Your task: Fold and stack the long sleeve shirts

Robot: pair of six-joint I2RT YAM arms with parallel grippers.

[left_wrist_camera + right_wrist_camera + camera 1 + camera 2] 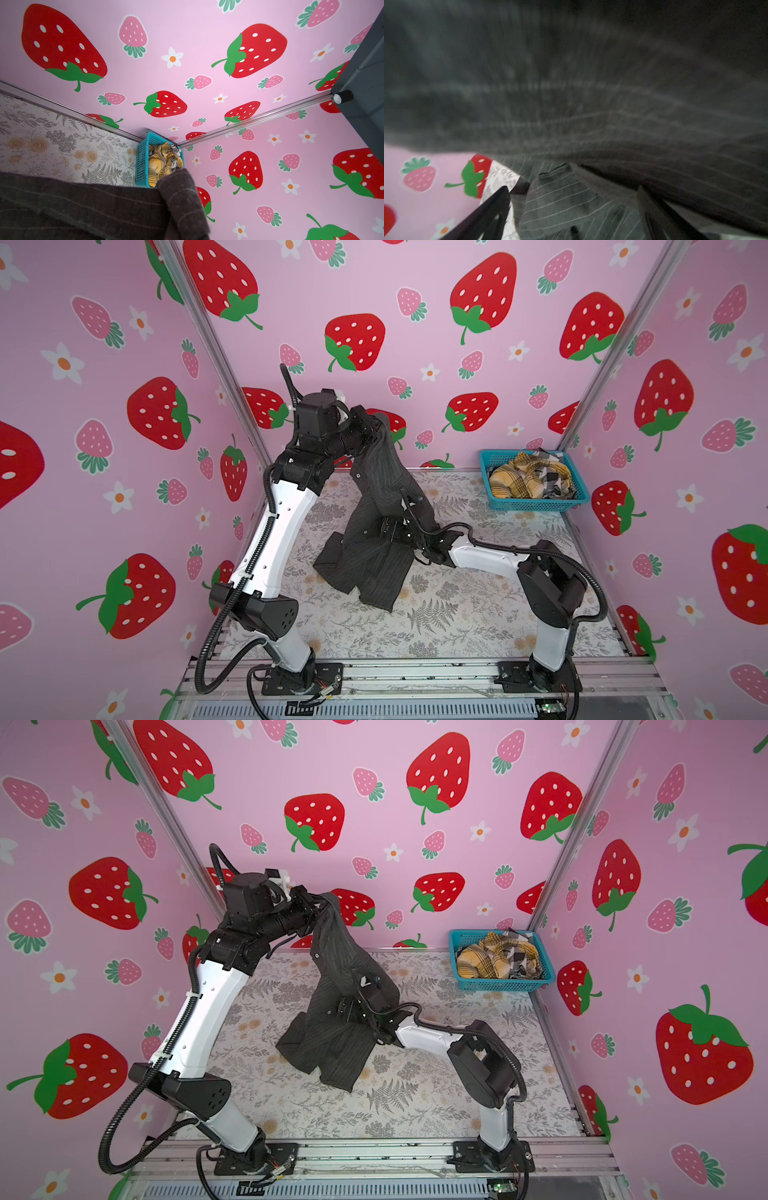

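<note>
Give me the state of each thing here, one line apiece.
left pincer, shut on the pinstripe shirt, raised high.
right pincer, open, jaws astride the shirt's cloth.
pinstripe shirt, unfolded, hanging from one end, lower part heaped on the table.
plaid shirt, crumpled in the basket.
check shirt, crumpled in the basket.
basket, upright at the table's far corner.

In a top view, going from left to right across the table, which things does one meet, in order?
In order: left arm's white link → dark pinstripe shirt → teal basket, with plaid shirts inside.
</note>
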